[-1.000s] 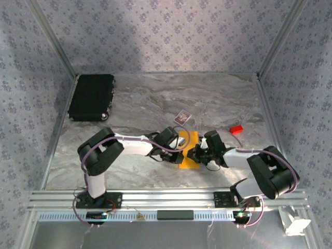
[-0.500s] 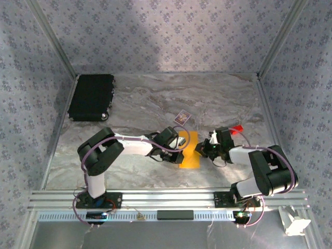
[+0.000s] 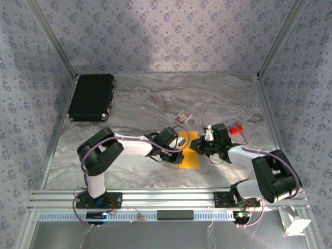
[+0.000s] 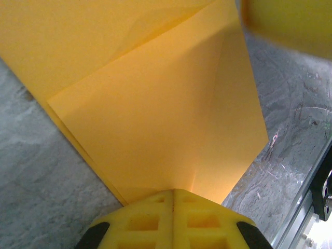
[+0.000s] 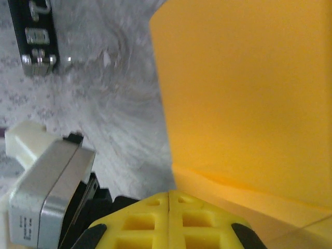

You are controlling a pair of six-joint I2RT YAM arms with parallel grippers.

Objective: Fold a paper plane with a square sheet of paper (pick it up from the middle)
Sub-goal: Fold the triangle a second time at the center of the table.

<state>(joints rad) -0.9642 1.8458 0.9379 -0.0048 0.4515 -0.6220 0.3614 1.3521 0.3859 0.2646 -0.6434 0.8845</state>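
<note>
The orange-yellow sheet of paper (image 3: 190, 154) lies on the table between the two grippers, folded into a narrow strip. In the left wrist view its layered flaps (image 4: 155, 119) meet along slanted creases. My left gripper (image 3: 181, 151) is shut, and its yellow fingertips (image 4: 173, 194) rest on the paper's left side. My right gripper (image 3: 198, 147) is also shut. Its tips (image 5: 169, 196) sit at the upper right edge of the paper (image 5: 244, 93), where a folded layer shows just ahead of them. A blurred yellow finger (image 4: 285, 21) of the right gripper shows in the left wrist view.
A small purple-and-white card (image 3: 182, 116) lies just beyond the paper. A tiny red block (image 3: 236, 129) sits to the right of the right gripper, and a black case (image 3: 92, 97) stands at the back left. An aluminium rail (image 3: 166, 198) runs along the near edge.
The right gripper left the paper's right side, swung out to the right, then came back to its upper right edge. The left arm and the paper stayed put.
</note>
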